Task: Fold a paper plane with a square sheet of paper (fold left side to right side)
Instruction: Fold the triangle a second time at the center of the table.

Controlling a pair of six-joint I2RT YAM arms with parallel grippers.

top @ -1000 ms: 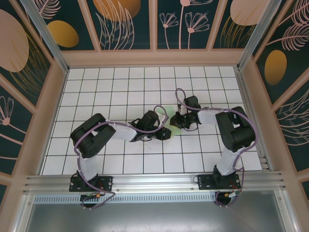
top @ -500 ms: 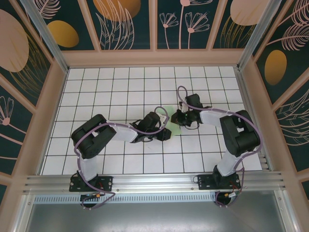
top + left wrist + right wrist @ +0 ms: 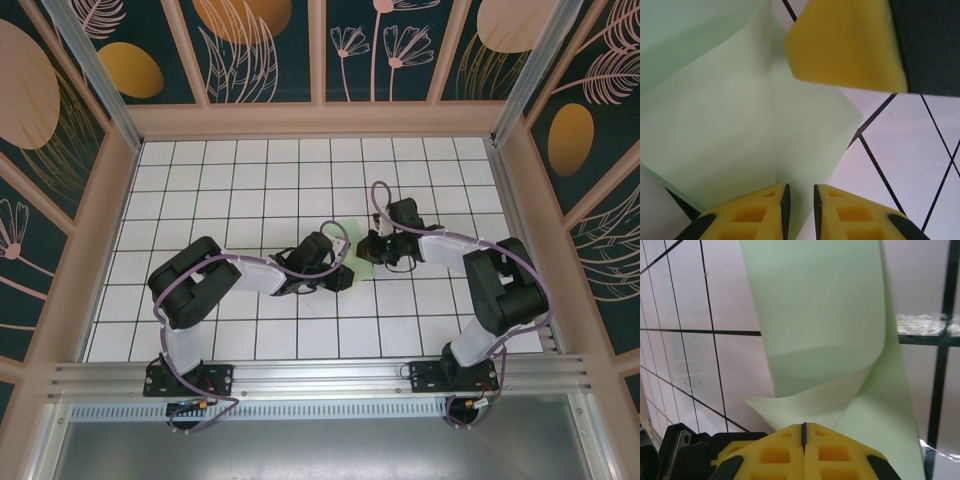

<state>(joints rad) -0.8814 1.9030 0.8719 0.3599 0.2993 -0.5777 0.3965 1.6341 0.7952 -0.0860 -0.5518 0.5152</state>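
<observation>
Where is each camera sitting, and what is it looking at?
Top camera: up high behind the arms, looking down at the white table; both whole arms show, the left hand and right hand meeting at the green paper.
Left wrist camera: on the left arm, looking past its own yellow fingers at the paper on the table.
Right wrist camera: on the right arm, looking past its shut yellow fingers, which pinch the curled paper.
Shared: all three see the green paper and the grid table.
</observation>
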